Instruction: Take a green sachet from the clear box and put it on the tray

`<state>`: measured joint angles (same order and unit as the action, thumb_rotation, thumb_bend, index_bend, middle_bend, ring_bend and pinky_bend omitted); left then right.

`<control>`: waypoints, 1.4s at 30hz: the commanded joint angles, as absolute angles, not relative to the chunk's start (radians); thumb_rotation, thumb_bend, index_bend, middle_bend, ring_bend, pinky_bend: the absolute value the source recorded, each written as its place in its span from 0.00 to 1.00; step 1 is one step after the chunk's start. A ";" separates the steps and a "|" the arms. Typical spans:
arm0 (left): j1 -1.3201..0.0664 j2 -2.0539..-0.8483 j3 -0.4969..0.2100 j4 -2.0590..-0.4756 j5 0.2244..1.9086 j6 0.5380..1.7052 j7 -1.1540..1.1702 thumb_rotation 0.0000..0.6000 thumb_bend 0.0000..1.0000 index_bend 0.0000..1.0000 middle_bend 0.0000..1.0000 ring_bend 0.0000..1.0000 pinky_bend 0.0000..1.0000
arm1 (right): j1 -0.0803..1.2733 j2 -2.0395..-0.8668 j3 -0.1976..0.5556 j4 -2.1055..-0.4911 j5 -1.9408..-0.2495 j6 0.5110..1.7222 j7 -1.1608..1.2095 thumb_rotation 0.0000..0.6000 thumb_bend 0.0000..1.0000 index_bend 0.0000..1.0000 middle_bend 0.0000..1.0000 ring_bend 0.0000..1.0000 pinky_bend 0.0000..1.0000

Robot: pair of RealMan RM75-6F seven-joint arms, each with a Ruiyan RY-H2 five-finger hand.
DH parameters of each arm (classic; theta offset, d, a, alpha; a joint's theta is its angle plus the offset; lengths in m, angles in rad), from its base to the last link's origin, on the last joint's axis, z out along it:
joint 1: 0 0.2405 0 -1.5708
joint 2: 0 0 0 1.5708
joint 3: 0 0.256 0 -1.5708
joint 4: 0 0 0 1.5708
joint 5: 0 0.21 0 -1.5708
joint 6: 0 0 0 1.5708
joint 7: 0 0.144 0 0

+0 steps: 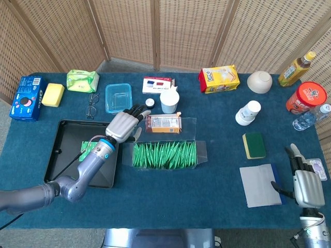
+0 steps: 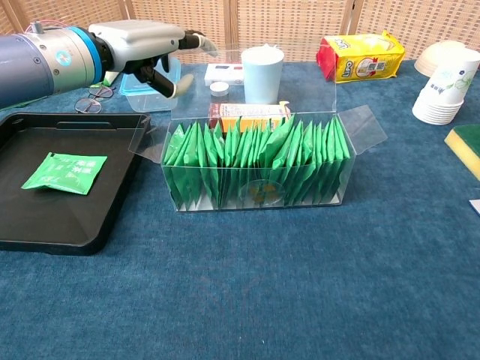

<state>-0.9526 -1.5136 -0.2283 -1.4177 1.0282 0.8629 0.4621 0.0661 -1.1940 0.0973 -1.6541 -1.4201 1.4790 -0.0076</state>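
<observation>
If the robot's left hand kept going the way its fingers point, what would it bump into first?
Probably the small dark jar and then the pale blue cup. The left hand points up and to the right in the head view, above the clear box. Depth is unclear; it might pass over them.

Head view looks steeply down; chest view — low, close — shares the clear box (image 1: 165, 153).

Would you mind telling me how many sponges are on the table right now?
2. A yellow sponge lies at the far left beside the blue biscuit box; a green sponge lies on the right, below the stacked paper cups. None looks hidden.
</observation>
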 commanded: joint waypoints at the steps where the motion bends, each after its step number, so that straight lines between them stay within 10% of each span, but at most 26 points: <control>1: -0.953 -1.494 -0.229 -1.452 1.006 0.885 0.475 0.75 0.60 0.08 0.03 0.00 0.27 | 0.068 -1.200 0.094 -1.650 -1.424 1.475 -0.006 1.00 0.20 0.00 0.02 0.11 0.20; 17: -0.814 -1.249 -0.197 -1.749 1.211 1.060 0.354 0.60 0.59 0.10 0.02 0.00 0.26 | 0.073 -1.190 0.100 -1.660 -1.436 1.478 -0.011 1.00 0.20 0.00 0.02 0.11 0.20; 26: -0.742 -1.069 -0.117 -1.831 1.492 1.124 0.232 0.77 0.56 0.13 0.00 0.00 0.23 | 0.082 -1.184 0.107 -1.676 -1.425 1.464 -0.030 1.00 0.20 0.00 0.02 0.11 0.20; 42: -0.881 -1.111 -0.076 -1.787 1.692 0.894 0.182 0.88 0.42 0.19 0.00 0.00 0.22 | 0.103 -1.191 0.103 -1.701 -1.438 1.446 -0.074 1.00 0.20 0.00 0.02 0.11 0.20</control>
<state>-0.8465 -1.0706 -0.0612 -1.8143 1.7026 0.9353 0.1556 0.1037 -1.1912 0.1027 -1.7003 -1.4380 1.4460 -0.0739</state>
